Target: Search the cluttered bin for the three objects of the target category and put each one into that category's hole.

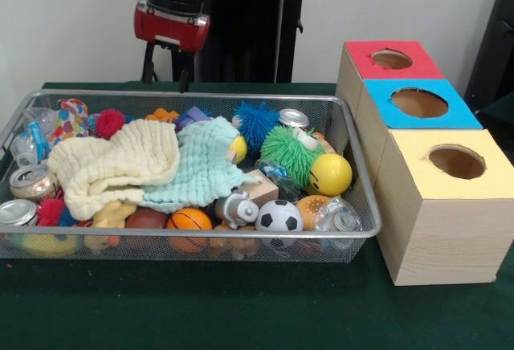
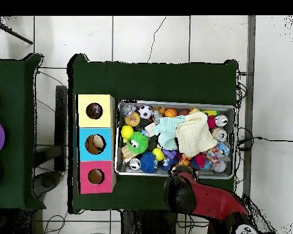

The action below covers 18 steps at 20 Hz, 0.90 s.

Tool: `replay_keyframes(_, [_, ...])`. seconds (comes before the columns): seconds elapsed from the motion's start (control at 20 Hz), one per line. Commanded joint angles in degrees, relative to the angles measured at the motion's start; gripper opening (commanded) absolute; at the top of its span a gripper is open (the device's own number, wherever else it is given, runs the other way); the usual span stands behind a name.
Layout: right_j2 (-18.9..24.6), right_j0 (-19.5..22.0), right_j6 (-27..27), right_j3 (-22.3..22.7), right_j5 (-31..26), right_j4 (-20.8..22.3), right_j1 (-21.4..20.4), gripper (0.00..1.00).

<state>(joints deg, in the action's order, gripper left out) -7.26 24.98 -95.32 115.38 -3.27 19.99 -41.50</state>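
Note:
A wire mesh bin [image 1: 353, 175] [image 2: 237, 143] holds a jumble of toys. Along its front lie a soccer ball [image 1: 279, 216], a basketball [image 1: 189, 221] and a yellow smiley ball [image 1: 330, 174]. A cream cloth [image 1: 112, 165] [image 2: 196, 135] and a mint cloth [image 1: 201, 165] [image 2: 168, 131] cover the middle. Three wooden boxes stand beside the bin, each with a round hole: red-topped [image 1: 391, 59] [image 2: 96, 177], blue-topped [image 1: 418, 103] [image 2: 95, 144], yellow-topped [image 1: 455, 161] [image 2: 94, 111]. My gripper [image 1: 184, 79] [image 2: 177, 179] hangs above the bin's back rim, touching nothing.
Also in the bin are a green fuzzy toy [image 1: 291, 152], a blue spiky ball [image 1: 255, 121], a red pom-pom [image 1: 110, 123] and several small cans such as one [image 1: 30, 181] at the left. Something pale shows inside the blue box's hole. Green cloth [image 1: 241, 310] covers the table.

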Motion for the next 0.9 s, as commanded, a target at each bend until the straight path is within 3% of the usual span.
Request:
replay_keyframes(0.05, [6.55, 3.05, 1.13, -4.76, -7.46, 2.74, -0.8, 1.0])
replay_keyframes(0.9, [12.44, 10.93, 4.51, -9.89, -10.69, 7.0, 1.72, 1.0])
